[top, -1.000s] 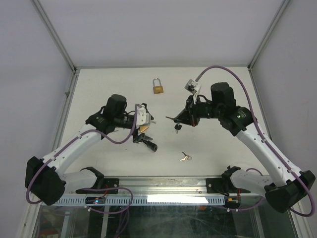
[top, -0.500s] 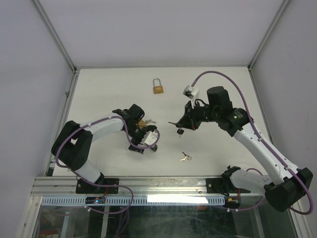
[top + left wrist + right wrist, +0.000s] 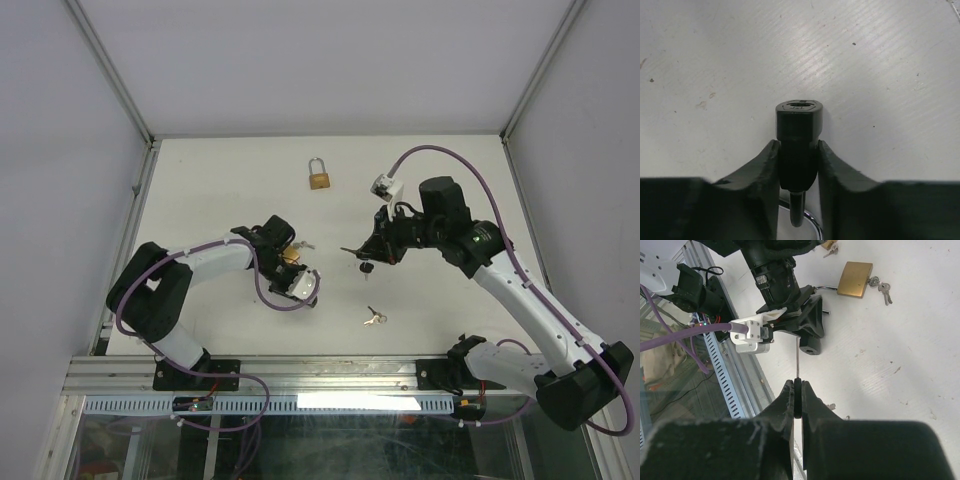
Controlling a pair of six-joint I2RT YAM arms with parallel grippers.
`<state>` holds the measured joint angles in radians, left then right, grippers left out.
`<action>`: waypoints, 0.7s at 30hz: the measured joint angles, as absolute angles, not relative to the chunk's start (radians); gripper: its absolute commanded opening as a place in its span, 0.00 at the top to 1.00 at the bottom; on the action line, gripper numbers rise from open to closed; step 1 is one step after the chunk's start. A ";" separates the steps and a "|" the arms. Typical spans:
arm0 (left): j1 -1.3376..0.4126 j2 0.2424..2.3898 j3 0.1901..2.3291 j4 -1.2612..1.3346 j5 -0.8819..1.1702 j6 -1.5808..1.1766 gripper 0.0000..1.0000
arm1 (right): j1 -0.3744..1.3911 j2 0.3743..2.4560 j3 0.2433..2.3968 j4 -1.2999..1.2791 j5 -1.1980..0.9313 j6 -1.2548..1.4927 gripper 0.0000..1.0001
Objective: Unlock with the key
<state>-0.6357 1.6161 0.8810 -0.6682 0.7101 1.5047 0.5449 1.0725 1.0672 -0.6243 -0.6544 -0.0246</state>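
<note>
My left gripper (image 3: 797, 146) is shut on a black padlock (image 3: 799, 114), gripping its body from both sides. The keyhole end points away from the wrist and a bit of chrome shackle shows below. In the top view that lock (image 3: 309, 297) and the left gripper (image 3: 303, 290) sit low near the table's front centre. My right gripper (image 3: 797, 386) is shut on the black head of a key (image 3: 797, 359). Its thin blade points at the black padlock (image 3: 810, 345), from well above it. From above, the right gripper (image 3: 366, 250) hovers to the right of the lock.
A brass padlock (image 3: 319, 176) stands at the back centre. Another brass padlock (image 3: 855, 279) with a small bunch of keys (image 3: 881, 288) lies just behind the left wrist. Loose keys (image 3: 374, 318) lie near the front. A metal rail runs along the near edge.
The left arm swung in and lowered over the black padlock, and its jaws closed onto it. The right gripper stayed shut on the key and drifted slightly.
</note>
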 measured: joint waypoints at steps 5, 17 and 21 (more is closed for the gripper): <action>-0.635 1.615 0.879 -0.657 0.722 1.512 1.00 | 0.545 1.073 1.067 -0.626 -0.650 -0.026 1.00; -0.555 1.418 1.072 -0.877 0.831 1.346 1.00 | 0.836 1.139 1.229 -0.826 -0.387 -0.093 1.00; -0.545 1.213 1.090 -0.913 0.881 1.282 1.00 | 0.887 1.152 1.317 -0.846 -0.330 -0.097 1.00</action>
